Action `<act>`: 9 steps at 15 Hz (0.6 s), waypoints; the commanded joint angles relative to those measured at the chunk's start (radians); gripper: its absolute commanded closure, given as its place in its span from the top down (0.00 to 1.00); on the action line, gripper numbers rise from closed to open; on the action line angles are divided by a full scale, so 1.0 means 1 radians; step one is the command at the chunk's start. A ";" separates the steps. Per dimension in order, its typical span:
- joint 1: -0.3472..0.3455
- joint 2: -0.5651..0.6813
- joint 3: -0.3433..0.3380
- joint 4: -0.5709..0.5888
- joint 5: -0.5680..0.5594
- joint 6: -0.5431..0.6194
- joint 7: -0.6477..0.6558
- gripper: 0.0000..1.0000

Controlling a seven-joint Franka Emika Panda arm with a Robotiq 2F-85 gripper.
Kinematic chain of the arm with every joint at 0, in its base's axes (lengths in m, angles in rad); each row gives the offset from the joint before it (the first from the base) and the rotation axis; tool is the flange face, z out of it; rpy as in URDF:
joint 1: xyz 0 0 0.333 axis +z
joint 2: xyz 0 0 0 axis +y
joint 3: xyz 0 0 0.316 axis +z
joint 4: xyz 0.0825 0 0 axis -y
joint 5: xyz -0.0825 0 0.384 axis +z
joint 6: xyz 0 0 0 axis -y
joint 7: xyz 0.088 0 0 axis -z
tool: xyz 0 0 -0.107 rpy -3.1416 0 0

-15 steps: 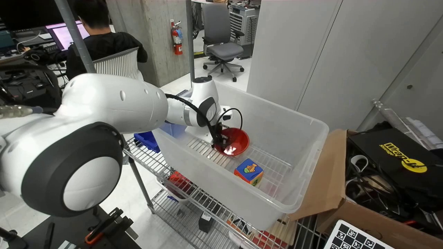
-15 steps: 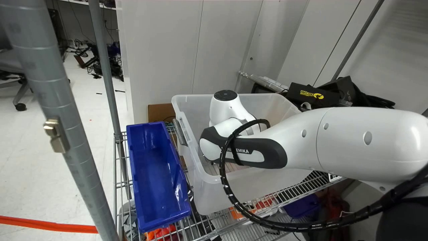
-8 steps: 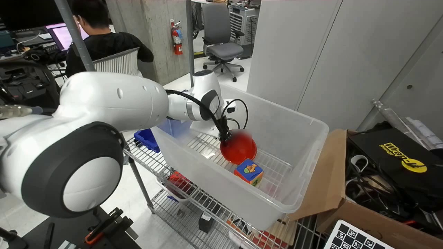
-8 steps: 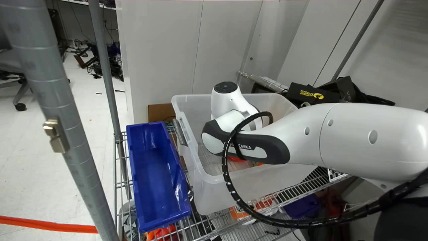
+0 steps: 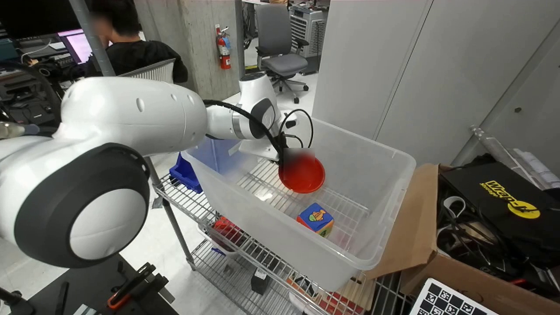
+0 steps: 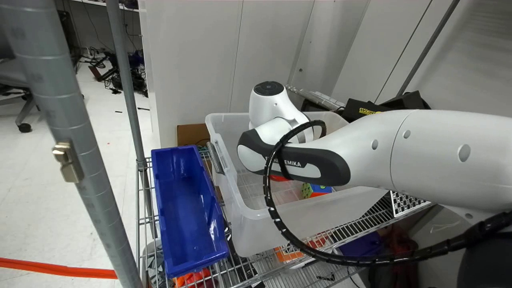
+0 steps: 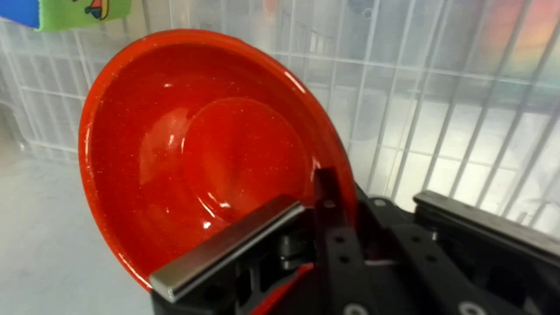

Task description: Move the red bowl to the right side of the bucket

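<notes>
The glossy red bowl [image 5: 309,180] hangs tilted inside the large translucent bucket [image 5: 367,153] and appears raised off its floor. My gripper [image 7: 344,194] is shut on the bowl's rim: in the wrist view one dark finger [image 7: 329,205] lies inside the bowl and the opposite one is outside the wall. The bowl's open side faces the wrist camera. In an exterior view a blur covers the fingertips and part of the bowl; in an exterior view just a sliver of the red bowl [image 6: 279,178] shows under the arm, and the gripper is hidden there.
A picture cube [image 5: 316,218] sits on the bucket floor near the bowl. The arm [image 6: 304,160] reaches over the bucket's rim. A blue tray [image 6: 188,208] stands beside the bucket, and a cardboard box [image 5: 404,223] is against its other end.
My gripper has closed on the bowl's rim. The bowl shifted towards the cube, then rose along with the arm, and more of the cube now shows beneath the arm.
</notes>
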 commanded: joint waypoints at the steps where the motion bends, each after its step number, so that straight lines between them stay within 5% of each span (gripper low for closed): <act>1: -0.012 -0.059 -0.035 -0.028 -0.020 -0.054 -0.012 0.01; 9: -0.111 -0.013 -0.093 0.039 -0.015 -0.219 0.083 0.01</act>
